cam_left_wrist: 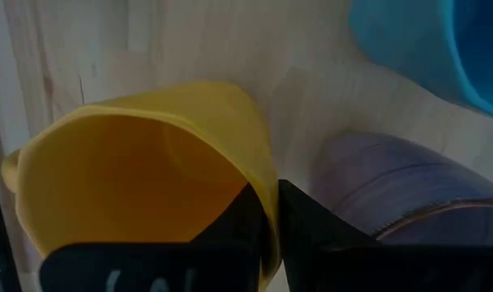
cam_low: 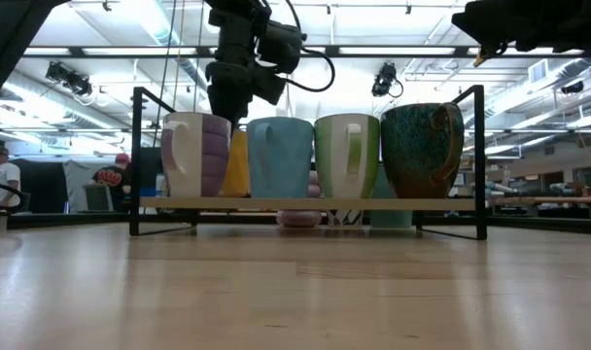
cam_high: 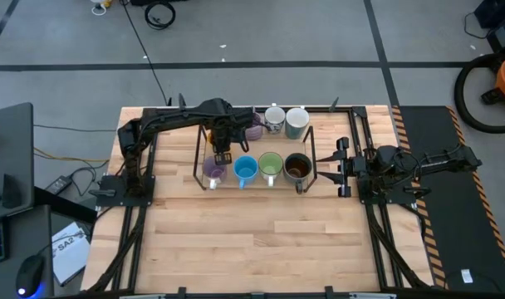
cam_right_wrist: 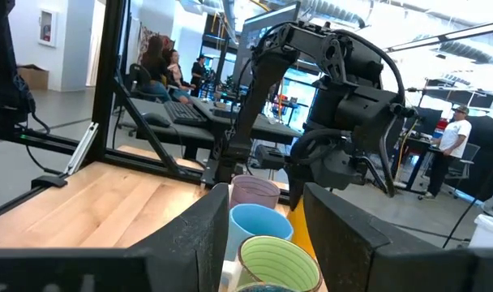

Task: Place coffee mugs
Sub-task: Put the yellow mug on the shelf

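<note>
Left gripper (cam_left_wrist: 271,235) pinches the yellow mug (cam_left_wrist: 141,174) by its rim, fingers pressed either side, over the rack (cam_high: 204,141). Stiff, slick, breakable ceramic: rim grip suits. Right gripper (cam_right_wrist: 263,235) waits, fingers spread.

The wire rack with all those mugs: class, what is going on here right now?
The left gripper pinches the rim of a yellow ceramic mug at the black wire rack, behind the front row: lavender mug, blue mug, light green mug and dark speckled mug. The right gripper waits open beside the rack, holding nothing.
</note>
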`<action>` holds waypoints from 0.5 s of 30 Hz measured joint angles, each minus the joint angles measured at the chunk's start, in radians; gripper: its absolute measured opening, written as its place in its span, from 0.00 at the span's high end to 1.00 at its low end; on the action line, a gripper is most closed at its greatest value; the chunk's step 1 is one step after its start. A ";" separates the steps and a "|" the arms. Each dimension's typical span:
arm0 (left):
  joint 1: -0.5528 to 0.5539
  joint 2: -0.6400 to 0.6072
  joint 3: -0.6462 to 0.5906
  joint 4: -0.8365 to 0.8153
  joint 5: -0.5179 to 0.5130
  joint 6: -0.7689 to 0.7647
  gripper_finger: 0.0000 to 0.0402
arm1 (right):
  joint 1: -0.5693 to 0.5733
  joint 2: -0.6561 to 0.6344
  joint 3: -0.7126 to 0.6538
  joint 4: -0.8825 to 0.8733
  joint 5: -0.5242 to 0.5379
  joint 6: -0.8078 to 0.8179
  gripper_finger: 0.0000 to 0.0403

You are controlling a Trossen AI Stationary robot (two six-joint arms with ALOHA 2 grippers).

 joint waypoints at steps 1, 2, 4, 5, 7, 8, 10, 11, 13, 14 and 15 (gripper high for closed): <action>-0.003 0.000 0.000 -0.004 -0.001 -0.005 0.92 | 0.000 0.000 0.000 0.000 0.000 0.000 0.59; -0.007 0.000 0.000 -0.009 -0.001 -0.010 0.92 | 0.000 0.000 0.000 0.000 0.000 0.000 0.59; -0.011 0.000 0.000 -0.015 -0.001 -0.018 0.92 | 0.000 0.000 0.000 0.000 0.000 0.000 0.59; -0.012 0.000 0.000 -0.017 0.000 -0.019 0.92 | 0.000 0.000 0.000 0.000 0.000 0.000 0.59; -0.015 0.000 0.000 -0.021 0.001 -0.018 0.92 | 0.000 0.000 0.000 0.000 0.000 0.000 0.59; -0.017 0.000 0.000 -0.022 -0.001 -0.019 0.92 | 0.000 0.000 0.000 0.000 0.000 -0.001 0.59; -0.017 0.000 0.000 -0.022 -0.001 -0.019 0.92 | 0.000 0.000 0.000 0.000 0.000 -0.001 0.59; -0.017 0.000 0.000 -0.022 -0.001 -0.019 0.91 | 0.000 0.000 0.000 0.000 0.000 -0.001 0.59; -0.017 0.000 0.000 -0.024 0.000 -0.018 0.91 | 0.000 0.000 0.000 0.000 0.000 -0.001 0.59; -0.018 0.000 0.000 -0.024 0.000 -0.019 0.91 | 0.000 0.000 0.000 0.000 -0.001 -0.001 0.59; -0.018 0.000 0.000 -0.026 0.000 -0.019 0.91 | 0.000 0.000 0.000 0.000 0.000 -0.001 0.59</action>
